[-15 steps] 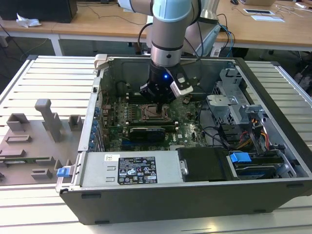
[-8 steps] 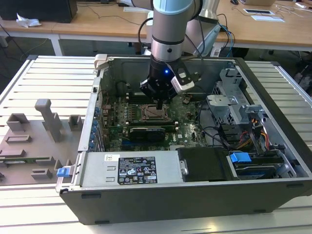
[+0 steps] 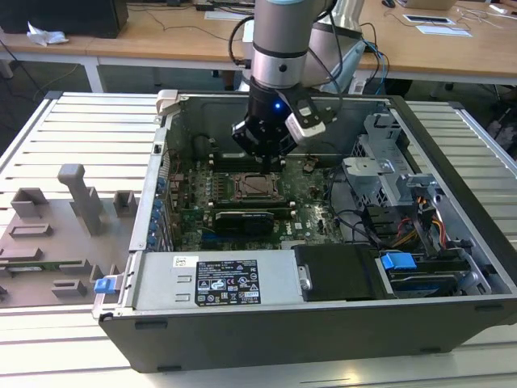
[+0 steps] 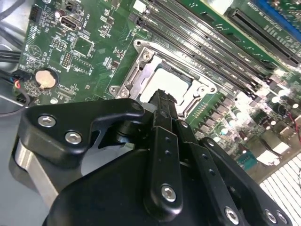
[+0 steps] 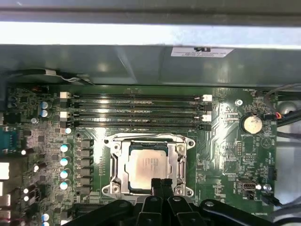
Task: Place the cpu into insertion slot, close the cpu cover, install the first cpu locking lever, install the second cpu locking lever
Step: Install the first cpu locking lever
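In the exterior view, the arm is reaching down into the open computer case (image 3: 452,242), and the gripper (image 3: 271,158) is hovering just above the socket on the green motherboard (image 3: 311,206). The case is holding the board, a power supply (image 3: 218,283) along its near wall and drive bays with cabling at the exterior view's right.

In the second wrist view, the gripper's (image 4: 162,96) fingers are pressing together into one narrow black tip, holding nothing, right at the socket's edge. The cpu (image 4: 167,84) is sitting inside the socket as a pale square.

In the first wrist view, the cpu (image 5: 146,164) is lying flat in the socket, and the cpu cover (image 5: 181,162) is lying down around it as a silvery frame. The closed fingertips (image 5: 161,183) are hanging over the socket's near edge. Judging by its look, the chip is light, stiff and fragile, best touched only at its edges; the thin cover plate seems springy.
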`<state>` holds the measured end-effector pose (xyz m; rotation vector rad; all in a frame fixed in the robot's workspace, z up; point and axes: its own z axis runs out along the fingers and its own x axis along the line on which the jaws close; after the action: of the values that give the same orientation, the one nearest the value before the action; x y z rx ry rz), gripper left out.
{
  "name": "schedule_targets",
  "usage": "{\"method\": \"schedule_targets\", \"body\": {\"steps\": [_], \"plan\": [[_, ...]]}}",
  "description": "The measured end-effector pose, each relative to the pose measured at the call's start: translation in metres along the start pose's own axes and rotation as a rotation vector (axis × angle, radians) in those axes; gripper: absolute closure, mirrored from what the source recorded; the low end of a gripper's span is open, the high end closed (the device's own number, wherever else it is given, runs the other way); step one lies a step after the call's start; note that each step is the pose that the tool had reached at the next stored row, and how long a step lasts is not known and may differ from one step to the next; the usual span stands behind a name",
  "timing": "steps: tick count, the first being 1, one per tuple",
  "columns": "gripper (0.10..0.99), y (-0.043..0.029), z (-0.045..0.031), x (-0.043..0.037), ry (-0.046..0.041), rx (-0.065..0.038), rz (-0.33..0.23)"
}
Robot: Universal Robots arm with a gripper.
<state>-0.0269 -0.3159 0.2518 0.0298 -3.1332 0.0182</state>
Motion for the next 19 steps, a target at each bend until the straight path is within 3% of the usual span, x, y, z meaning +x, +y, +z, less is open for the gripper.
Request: {"method": "schedule_targets", "body": {"steps": [10, 19], "plan": [[0.98, -0.0004, -0.0365, 0.0002, 0.0003, 0.014, 0.0], [0.98, -0.0004, -0.0379, 0.0003, 0.0002, 0.014, 0.0]]}}
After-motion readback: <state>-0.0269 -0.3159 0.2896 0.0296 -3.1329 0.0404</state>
